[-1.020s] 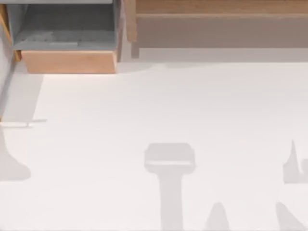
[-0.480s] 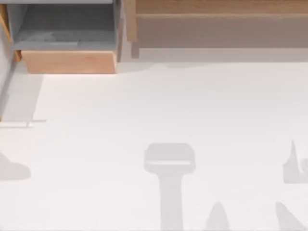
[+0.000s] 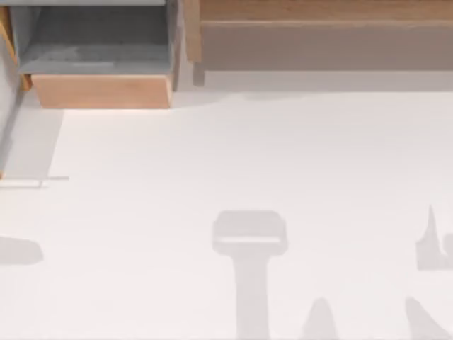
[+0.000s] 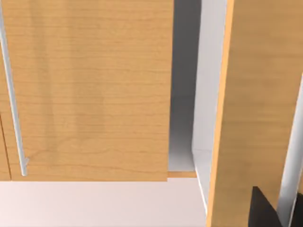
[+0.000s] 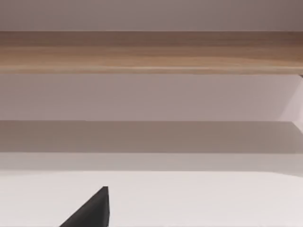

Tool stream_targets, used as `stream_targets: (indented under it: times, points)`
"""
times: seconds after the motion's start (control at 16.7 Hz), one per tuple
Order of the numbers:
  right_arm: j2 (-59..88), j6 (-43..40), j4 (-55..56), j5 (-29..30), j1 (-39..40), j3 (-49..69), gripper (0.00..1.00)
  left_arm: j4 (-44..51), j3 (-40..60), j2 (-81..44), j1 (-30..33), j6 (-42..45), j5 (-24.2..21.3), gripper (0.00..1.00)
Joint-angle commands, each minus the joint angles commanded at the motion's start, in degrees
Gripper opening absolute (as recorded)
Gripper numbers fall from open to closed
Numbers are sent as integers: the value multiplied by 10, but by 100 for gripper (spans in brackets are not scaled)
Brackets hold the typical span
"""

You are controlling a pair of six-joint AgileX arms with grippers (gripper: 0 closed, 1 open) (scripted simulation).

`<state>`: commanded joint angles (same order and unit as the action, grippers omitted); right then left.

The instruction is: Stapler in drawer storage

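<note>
From above we see the drawer [image 3: 102, 91] pulled open at the table's [image 3: 248, 156] far left beside the open grey compartment, its white side showing, while our wrist views catch no more of our jaws than dark finger tips, so we cannot tell how either jaw stands.

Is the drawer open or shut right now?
Open. In the top view the drawer is pulled out, its white side showing at the left edge.

No legible text — no labels, brands, numbers.
</note>
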<state>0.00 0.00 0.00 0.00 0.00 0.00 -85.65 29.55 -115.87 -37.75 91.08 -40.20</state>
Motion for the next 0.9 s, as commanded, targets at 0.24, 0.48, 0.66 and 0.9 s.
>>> stream_targets:
  times: [0.24,0.48,0.66,0.9]
  points:
    - [0,0,0,0,0,0,100,0,0,0,0,0,0,0]
    - [0,0,0,0,0,0,100,21,22,-19,12,-5,14,0]
    - [0,0,0,0,0,0,100,49,82,-39,42,-4,44,0]
    - [0,0,0,0,0,0,100,76,125,-58,68,-5,69,0]
